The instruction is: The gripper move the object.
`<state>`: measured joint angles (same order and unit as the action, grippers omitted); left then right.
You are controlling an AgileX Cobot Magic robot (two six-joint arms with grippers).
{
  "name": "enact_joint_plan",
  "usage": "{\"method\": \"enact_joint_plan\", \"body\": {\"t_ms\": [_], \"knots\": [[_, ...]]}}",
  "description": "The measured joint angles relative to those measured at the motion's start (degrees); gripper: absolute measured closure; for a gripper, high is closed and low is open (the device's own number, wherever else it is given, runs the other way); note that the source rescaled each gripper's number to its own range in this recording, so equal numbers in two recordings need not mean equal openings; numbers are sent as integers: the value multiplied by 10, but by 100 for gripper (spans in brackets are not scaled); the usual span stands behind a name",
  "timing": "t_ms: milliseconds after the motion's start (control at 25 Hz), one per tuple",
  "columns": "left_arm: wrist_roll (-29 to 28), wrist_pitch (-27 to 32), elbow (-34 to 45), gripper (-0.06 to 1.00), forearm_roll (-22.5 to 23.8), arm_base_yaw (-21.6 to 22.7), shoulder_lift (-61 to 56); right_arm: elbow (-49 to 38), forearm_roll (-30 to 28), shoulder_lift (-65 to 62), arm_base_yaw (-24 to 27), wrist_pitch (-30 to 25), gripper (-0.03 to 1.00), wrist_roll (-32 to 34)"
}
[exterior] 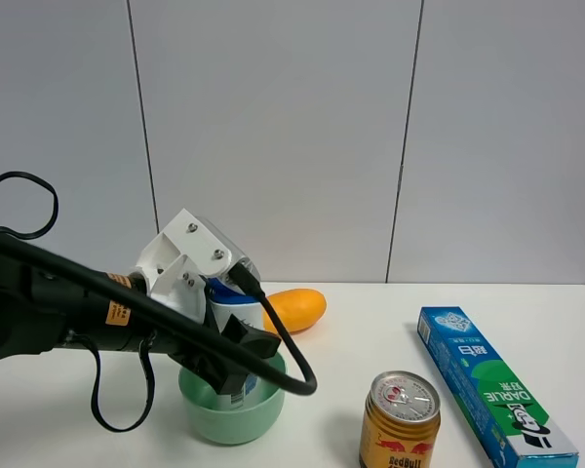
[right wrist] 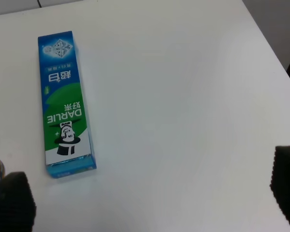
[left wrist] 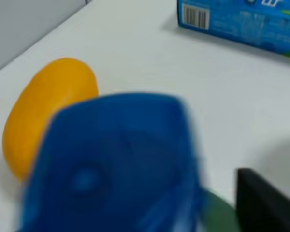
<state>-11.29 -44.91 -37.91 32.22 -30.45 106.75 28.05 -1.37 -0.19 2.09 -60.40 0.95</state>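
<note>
Exterior high view: the only 1 of the 3 views to show the whole layout. The left arm enters from the left edge, and its left pincer (exterior: pixel 240 363) sits over a green bowl (exterior: pixel 229 419) at lower centre-left. A mango (exterior: pixel 297 309) lies behind the bowl, a Red Bull can (exterior: pixel 400 421) stands at lower centre-right, and a Darlie toothpaste box (exterior: pixel 492 385) lies at lower right. All are on the white table (exterior: pixel 370 331).
Left wrist view: a blurred close-up of the bottle's blue cap (left wrist: pixel 121 164), with the mango just beyond it. 1 black finger (left wrist: pixel 268 200) is beside the cap, and a strip of table and bowl rim shows between them.
Right wrist view: the box's printed face, readable here too.
White bottle (exterior: pixel 238 314): upright, with its base inside the green bowl at lower centre-left.
Bottle relative to pincer: the black claws straddle the bottle's lower body, and the cap rises above them.
Left pincer state: it is opening around the bottle.
Right pincer (right wrist: pixel 147 198): its 2 tips are far apart over bare table, and it is unseen from the exterior.
</note>
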Motion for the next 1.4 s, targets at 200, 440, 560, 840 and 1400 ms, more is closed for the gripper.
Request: {"method": "enact_joint_plan", "body": {"t_ms": [200, 440, 560, 840, 1400], "knots": [[0, 0, 0, 14, 0, 0, 0, 0, 0, 0, 0, 0, -3, 0], [-21, 30, 0, 9, 0, -4, -32, 0, 0, 0, 0, 0, -3, 0], [-40, 74, 1, 9, 0, -5, -73, 0, 0, 0, 0, 0, -3, 0], [-109, 225, 1, 9, 1, -5, -194, 0, 0, 0, 0, 0, -3, 0], [-163, 599, 1, 9, -16, -5, -476, 0, 0, 0, 0, 0, -3, 0]]}}
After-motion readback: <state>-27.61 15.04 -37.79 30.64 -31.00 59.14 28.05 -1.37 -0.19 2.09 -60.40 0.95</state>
